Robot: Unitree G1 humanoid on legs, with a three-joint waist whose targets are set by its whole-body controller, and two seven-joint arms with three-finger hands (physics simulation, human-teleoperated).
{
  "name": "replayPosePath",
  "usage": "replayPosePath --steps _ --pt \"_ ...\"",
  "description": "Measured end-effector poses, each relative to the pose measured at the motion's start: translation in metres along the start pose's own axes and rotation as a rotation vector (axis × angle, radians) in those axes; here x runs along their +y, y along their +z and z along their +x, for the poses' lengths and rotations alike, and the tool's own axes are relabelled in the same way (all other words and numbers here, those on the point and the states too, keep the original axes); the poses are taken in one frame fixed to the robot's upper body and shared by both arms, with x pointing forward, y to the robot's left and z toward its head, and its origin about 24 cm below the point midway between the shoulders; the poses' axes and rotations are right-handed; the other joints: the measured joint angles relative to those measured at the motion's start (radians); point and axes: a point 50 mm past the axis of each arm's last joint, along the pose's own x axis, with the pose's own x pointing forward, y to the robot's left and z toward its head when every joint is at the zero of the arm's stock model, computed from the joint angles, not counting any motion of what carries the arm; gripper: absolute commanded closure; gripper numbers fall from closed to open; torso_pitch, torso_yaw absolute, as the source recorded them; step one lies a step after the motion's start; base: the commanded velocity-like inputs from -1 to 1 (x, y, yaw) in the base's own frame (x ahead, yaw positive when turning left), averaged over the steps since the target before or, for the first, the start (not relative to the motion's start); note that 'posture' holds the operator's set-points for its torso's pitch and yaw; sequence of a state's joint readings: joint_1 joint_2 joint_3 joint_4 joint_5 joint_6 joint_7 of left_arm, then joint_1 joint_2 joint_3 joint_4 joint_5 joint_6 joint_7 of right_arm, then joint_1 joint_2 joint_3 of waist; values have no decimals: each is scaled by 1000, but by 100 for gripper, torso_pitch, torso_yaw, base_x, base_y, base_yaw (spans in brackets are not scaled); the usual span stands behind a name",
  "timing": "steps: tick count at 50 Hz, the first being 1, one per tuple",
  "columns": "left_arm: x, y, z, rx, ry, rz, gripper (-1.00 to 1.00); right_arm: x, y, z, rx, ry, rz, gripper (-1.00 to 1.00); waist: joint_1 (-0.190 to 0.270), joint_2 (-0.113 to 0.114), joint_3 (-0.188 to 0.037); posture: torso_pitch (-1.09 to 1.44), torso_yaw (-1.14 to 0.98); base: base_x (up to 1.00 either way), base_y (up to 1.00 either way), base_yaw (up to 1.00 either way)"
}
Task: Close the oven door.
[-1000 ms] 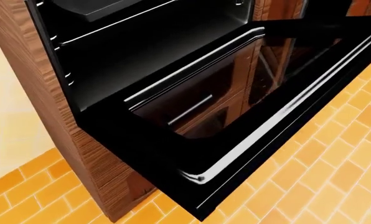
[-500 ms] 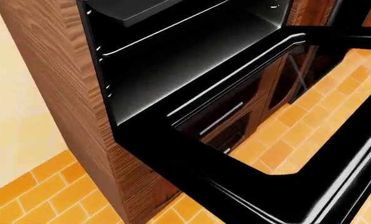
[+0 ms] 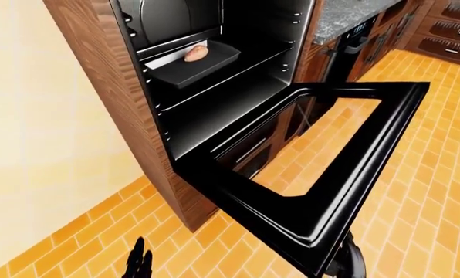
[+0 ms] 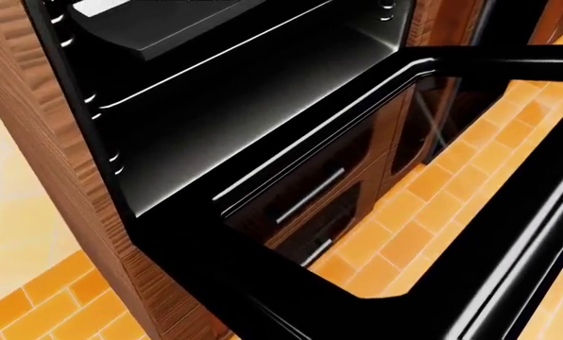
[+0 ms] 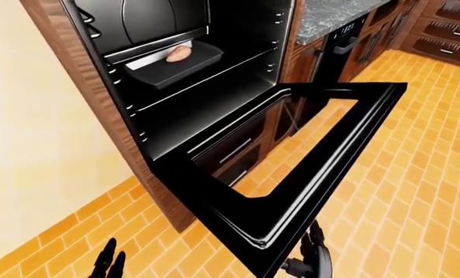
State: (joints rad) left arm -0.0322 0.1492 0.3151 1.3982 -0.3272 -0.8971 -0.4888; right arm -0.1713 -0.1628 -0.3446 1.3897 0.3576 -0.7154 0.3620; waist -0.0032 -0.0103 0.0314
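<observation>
Oven door (image 3: 323, 174) hanging open, roughly level, out from the wooden cabinet (image 3: 99, 69), tray (image 3: 195, 62) inside on a rack, right hand (image 5: 311, 255) just under its outer edge, grip impossible to tell, left hand (image 3: 137, 265) low with fingers spread, closing not done.

1. The glossy black oven door (image 3: 315, 174) has a clear glass pane.
2. The tall wooden cabinet (image 3: 114, 87) is brown with dark grain.
3. The brick-pattern floor (image 3: 430, 191) is orange.
4. The stone counter (image 3: 349, 13) is speckled grey.
5. The wall (image 3: 37, 145) is pale yellow.
</observation>
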Motion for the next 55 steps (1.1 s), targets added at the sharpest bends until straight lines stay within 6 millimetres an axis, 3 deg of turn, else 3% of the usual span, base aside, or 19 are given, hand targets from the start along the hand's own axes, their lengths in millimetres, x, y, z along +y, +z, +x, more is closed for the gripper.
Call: replayPosePath --steps 28,34,55 --pt "6 4 2 -33 -25 -103 -100 3 -6 1 64 36 2 -100 -3 7 6 4 0 0 0 0" --pt "7 4 2 -35 -20 -115 -100 4 -5 1 61 43 0 -100 -4 8 32 9 0 0 0 0" --pt "6 7 4 -54 -29 -125 -100 5 1 9 49 35 73 -100 -9 5 162 30 0 0 0 0"
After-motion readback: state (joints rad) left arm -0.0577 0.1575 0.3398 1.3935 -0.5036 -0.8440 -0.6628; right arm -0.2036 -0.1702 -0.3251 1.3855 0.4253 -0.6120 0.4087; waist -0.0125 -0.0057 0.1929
